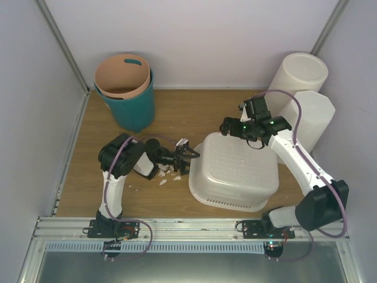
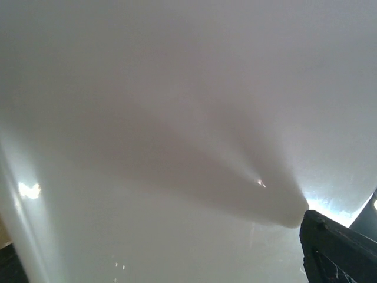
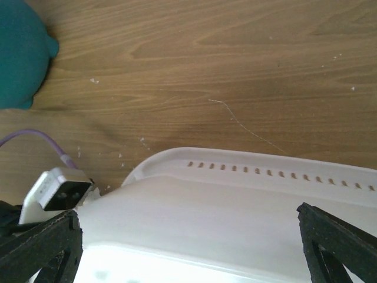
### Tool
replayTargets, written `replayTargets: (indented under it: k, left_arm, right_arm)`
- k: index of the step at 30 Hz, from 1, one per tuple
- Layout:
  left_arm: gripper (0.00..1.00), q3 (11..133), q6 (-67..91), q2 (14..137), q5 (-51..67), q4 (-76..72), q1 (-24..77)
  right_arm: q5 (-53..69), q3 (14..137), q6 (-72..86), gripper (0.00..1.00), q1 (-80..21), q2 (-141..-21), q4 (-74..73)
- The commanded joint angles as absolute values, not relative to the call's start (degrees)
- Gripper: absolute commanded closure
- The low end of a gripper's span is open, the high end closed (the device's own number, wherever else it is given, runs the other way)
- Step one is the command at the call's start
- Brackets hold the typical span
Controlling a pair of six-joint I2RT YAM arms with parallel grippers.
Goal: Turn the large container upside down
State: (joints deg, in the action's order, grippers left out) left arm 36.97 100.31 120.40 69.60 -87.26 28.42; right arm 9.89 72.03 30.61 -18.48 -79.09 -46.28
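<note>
The large container, a wide white tub with perforated sides, lies bottom up in the middle of the wooden table. My left gripper is open right against its left wall. In the left wrist view the tub's white wall fills the picture, with one black fingertip at lower right. My right gripper is open and hovers over the tub's far edge. In the right wrist view its fingers stand wide apart over the tub, with the perforated rim beyond.
A teal bin with a tan bin nested in it stands at the back left. A tall round white bin and an octagonal white bin stand at the back right. White crumbs lie by the left gripper. Walls enclose the table.
</note>
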Motion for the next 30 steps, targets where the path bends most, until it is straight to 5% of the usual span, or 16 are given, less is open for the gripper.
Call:
replayTargets:
  k: [1,24,30]
  left_arm:
    - [0.01,39.8,101.4,121.3,73.8,-105.7,31.9]
    - [0.01,52.3,102.1,129.4,75.2,-105.5,44.0]
    - [0.01,52.2,95.6,129.0,75.8,-95.6,43.5]
  right_arm:
    - [6.5,74.4,33.9,0.0,-21.0,-75.8,-46.0]
    - [0.5,74.2,37.4,0.0,-28.7,-74.6,-48.3]
    - [0.7,73.9,37.1,0.0,-28.7,-73.9,-48.4]
